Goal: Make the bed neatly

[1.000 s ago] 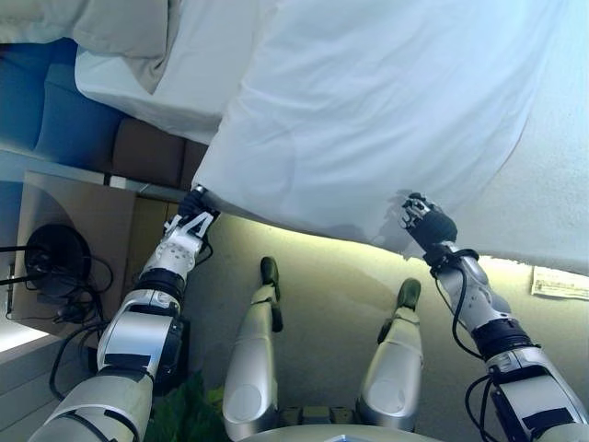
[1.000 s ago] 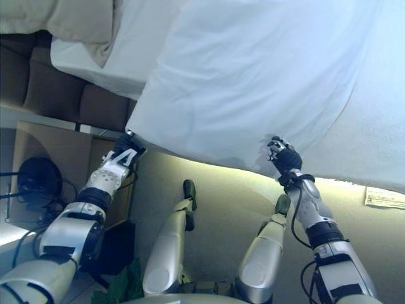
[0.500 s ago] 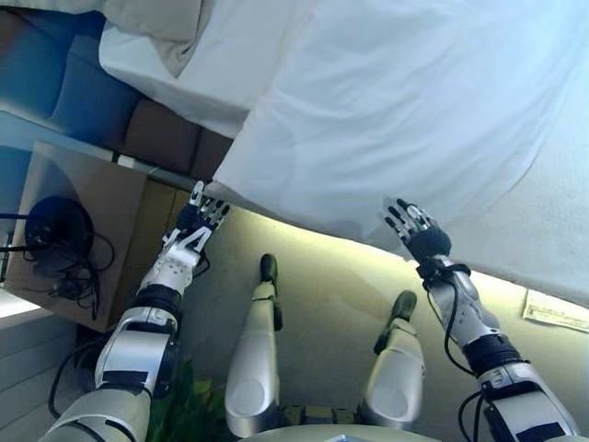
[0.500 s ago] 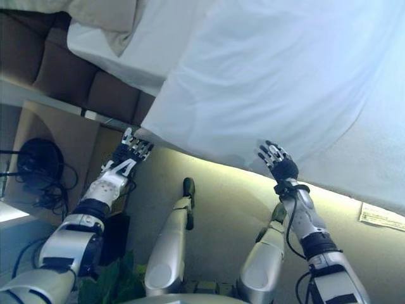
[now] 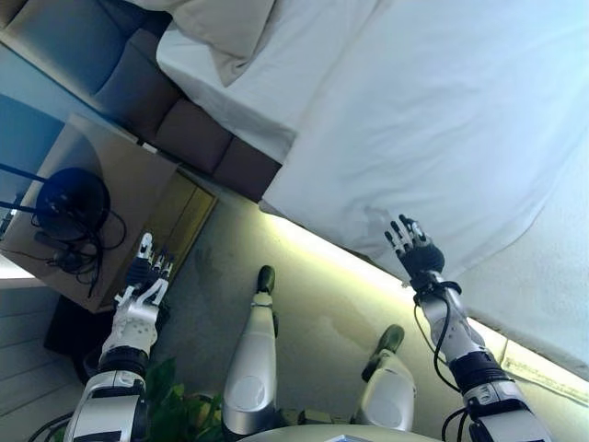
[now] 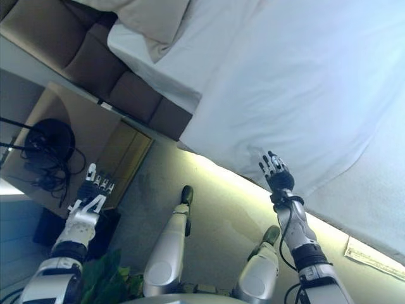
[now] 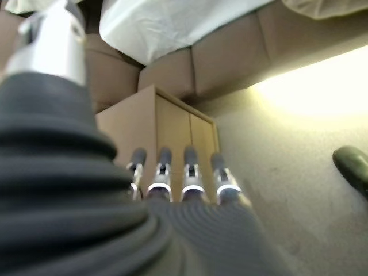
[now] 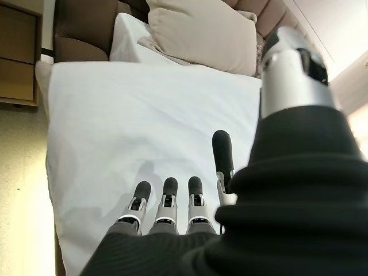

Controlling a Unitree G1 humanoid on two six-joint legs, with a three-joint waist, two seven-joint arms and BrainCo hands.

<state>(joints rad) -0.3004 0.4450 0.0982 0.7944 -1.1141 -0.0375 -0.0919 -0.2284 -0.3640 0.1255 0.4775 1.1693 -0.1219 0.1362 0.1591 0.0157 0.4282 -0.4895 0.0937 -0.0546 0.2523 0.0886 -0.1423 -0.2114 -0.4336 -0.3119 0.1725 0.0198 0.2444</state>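
Our right hand (image 5: 416,253) has its fingers straight and spread, holding nothing. It hovers at the hanging edge of the white duvet (image 5: 442,120), whose spread runs on past the fingertips toward the pillow (image 8: 201,34) at the headboard (image 6: 95,63). In the right wrist view the duvet fills the space just beyond our fingers (image 8: 167,198), and we cannot tell whether the tips brush the cloth or sit just short of it. We judge the hand is placed there with an open palm because the cover lies nearly flat, with only faint wrinkles, so smoothing or a fresh grip on the edge would be the likely purpose.

Our left hand (image 5: 140,276) is also open, fingers straight and empty, well apart from the duvet and down beside the wooden nightstand (image 5: 101,212), which carries a dark lamp base (image 5: 64,198) and a tangle of cord. The left wrist view shows the nightstand's side and the carpet (image 7: 299,172) beyond that hand's fingers. The duvet's near corner lies up and across from it, toward the right hand. Between that corner and the pillow a strip of white sheet (image 5: 276,83) is uncovered.
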